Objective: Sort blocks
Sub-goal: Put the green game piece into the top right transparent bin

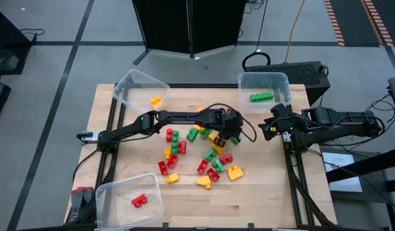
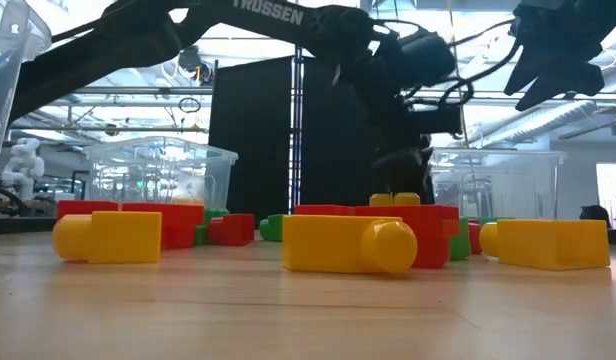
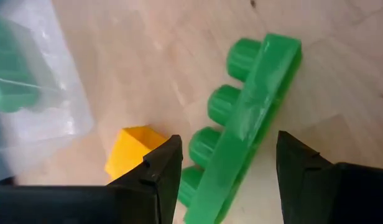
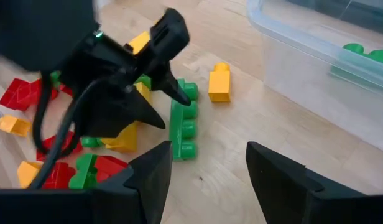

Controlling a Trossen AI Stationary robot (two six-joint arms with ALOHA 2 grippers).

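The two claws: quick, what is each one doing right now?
Left gripper: open, fingers either side of a long green block, not clamped.
Right gripper: open, holding nothing, above the table near the green bin.

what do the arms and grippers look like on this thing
Both arms are black, jointed tubes with loose black cables looping by the wrists. The left arm carries white TROSSEN lettering. The left gripper and right gripper each have two dark, flat, pointed fingers.
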